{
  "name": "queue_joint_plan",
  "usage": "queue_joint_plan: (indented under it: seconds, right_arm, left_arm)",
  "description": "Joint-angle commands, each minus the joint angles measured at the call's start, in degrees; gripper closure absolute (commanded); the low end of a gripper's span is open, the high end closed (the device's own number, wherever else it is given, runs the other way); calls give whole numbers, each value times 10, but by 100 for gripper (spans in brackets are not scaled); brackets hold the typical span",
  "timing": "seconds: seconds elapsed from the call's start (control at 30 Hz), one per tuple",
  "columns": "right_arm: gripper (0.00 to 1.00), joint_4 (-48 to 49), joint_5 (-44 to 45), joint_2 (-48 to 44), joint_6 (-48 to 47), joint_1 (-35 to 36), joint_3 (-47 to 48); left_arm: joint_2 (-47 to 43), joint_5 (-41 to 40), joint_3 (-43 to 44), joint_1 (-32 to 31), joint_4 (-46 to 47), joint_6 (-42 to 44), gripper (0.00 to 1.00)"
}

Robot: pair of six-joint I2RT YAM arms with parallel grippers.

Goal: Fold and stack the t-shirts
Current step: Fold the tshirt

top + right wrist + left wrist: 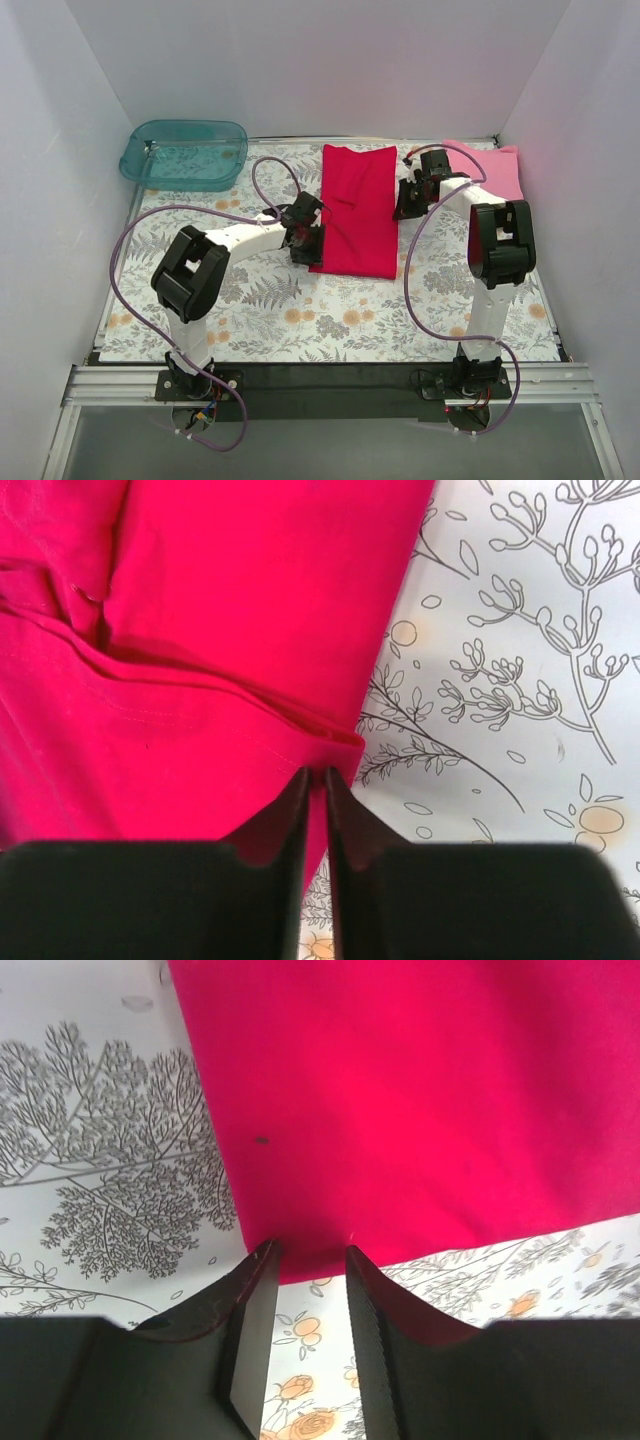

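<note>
Left gripper, jaws apart, straddles the left edge of the red t-shirt lying mid tabletop; right gripper pinches its right edge. Folding it seems in hand, so the left should likely close before both lift. Pink t-shirt lies far right.

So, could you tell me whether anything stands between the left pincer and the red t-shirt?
Nothing visible does: the left pincer is open at the edge of the red t-shirt, with only floral tablecloth beside it.
</note>
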Motion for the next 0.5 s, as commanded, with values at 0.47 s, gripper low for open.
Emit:
queue_joint_plan:
  seconds: [0.47]
  right_arm:
    - [99,11,13,21,-21,-15,62]
  left_arm:
    - [-11,1,-77,-1,-27,-17,79]
